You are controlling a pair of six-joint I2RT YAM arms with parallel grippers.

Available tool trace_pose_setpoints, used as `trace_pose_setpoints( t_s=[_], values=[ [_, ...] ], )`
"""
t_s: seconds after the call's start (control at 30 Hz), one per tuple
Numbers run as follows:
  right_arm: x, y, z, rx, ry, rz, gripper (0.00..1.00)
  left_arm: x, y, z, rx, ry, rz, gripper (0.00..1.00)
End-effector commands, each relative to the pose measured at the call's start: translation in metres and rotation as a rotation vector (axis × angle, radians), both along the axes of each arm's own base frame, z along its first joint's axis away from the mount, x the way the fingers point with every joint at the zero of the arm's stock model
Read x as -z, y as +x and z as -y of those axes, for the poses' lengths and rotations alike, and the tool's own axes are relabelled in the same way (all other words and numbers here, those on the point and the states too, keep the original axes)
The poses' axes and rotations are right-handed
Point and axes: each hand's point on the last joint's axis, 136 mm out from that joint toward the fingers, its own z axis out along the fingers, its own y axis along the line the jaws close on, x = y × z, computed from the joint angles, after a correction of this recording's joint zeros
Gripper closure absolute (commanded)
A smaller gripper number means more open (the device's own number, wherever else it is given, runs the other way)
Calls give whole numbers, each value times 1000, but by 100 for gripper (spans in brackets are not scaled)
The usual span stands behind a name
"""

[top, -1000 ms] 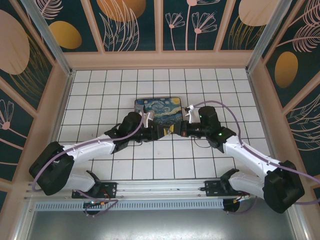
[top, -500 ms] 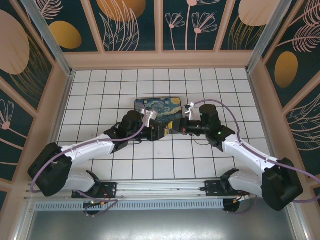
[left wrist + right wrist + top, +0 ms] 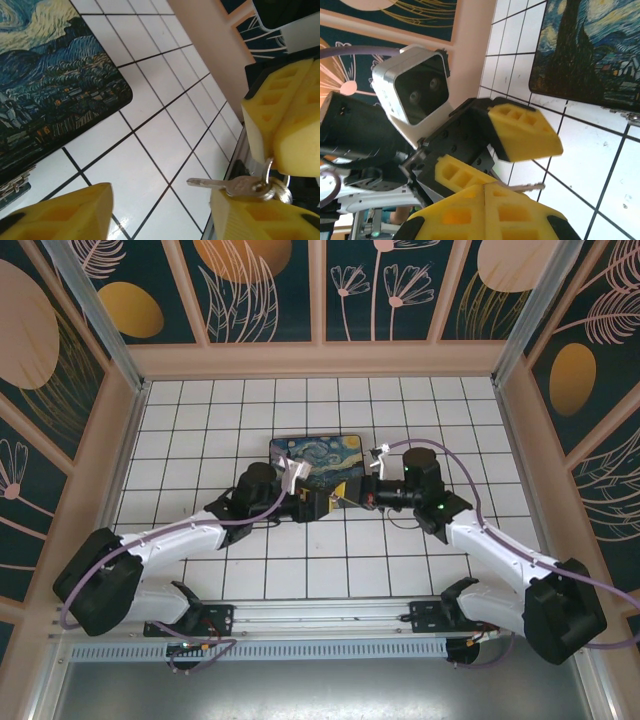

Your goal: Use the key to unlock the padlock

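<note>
We see the right end effector point(image 3: 485, 199) clamped on the key point(image 3: 234, 186). It is a small silvery bunch on a ring, with one plain blade pointing left over the white-tiled worktop point(image 3: 165, 145), just near of the painted box point(image 3: 322, 457). The left end effector point(image 3: 160, 207) has its jaws apart, right beside the blade.

**Operator:** Where is there clearance?

**Technician:** The tiled table point(image 3: 200, 420) is open to the left of the box point(image 3: 315, 458), to its right and behind it, out to the enclosure walls point(image 3: 320, 358).

**Operator:** Obstructions?

**Technician:** The box stands just behind the point where the left gripper point(image 3: 325, 504) and right gripper point(image 3: 347, 499) meet. Both arms slant inward and fence off the near tiles. The key point(image 3: 232, 185), clamped in the right gripper, projects into the gap between the left gripper's spread fingers point(image 3: 65, 215), narrowing that passage.
</note>
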Motion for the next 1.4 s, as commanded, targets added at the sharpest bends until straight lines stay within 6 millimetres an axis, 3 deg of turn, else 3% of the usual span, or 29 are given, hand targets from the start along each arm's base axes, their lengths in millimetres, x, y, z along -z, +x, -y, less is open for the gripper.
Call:
trace_pose_setpoints(
  t_s=[0.0,0.13,0.33,0.67,0.8,1.17,1.37],
  values=[
    [1,-4,4,-16,40,-28,96,-37,-2,6,44,-150,67,40],
    [1,-4,0,-37,87,-58,96,-42,-5,9,84,-158,109,38],
    [-4,2,1,-37,123,-68,96,-45,-10,14,138,-171,123,44],
    [4,5,0,-35,118,-73,96,-66,-2,24,102,-486,-182,51],
    [7,8,0,-21,115,-73,96,-78,-2,20,86,-581,-259,54],
    [7,22,6,39,135,-78,97,-79,-8,7,45,-656,-355,63],
    [9,27,9,68,126,-88,98,-84,-11,1,31,-678,-374,61]
  ],
)
